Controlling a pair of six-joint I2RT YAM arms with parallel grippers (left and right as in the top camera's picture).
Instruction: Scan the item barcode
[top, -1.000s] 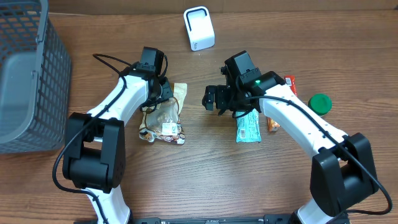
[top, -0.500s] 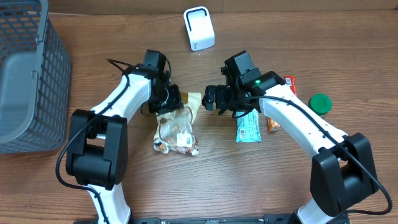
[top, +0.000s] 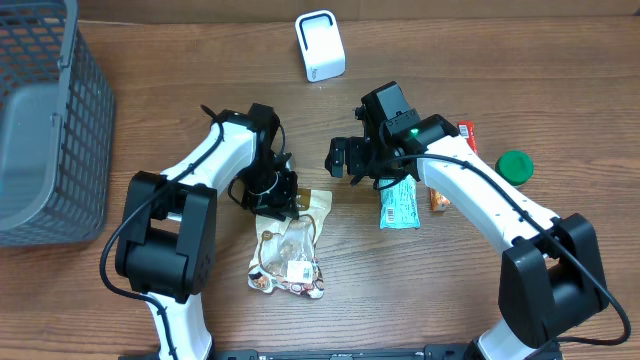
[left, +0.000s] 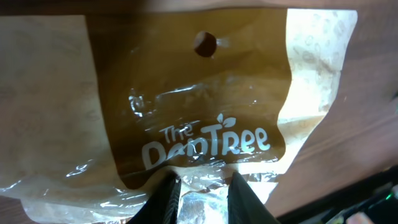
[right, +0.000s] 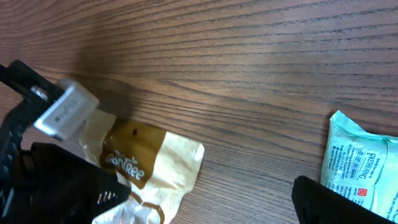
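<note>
The item is a snack bag (top: 288, 250) with a brown header and a clear lower part; a small white label (top: 297, 270) shows on it. It lies on the table in front of my left gripper (top: 277, 192). In the left wrist view that gripper (left: 204, 198) is shut on the bag's crinkled clear film (left: 205, 205), just below the brown header (left: 193, 93). The white scanner (top: 320, 45) stands at the back, in the middle. My right gripper (top: 345, 158) hovers open to the right of the bag's top. In its own view it (right: 208, 205) is empty and the bag (right: 158, 155) lies at lower left.
A teal packet (top: 400, 205) lies under the right arm, also visible in the right wrist view as the teal packet (right: 367, 168). An orange packet (top: 438, 200) and a green lid (top: 515, 165) sit further right. A grey wire basket (top: 45, 120) fills the far left.
My left gripper has pulled the snack bag toward the table's near side and to the right, and the bag now trails below it. The right arm has stayed still.
</note>
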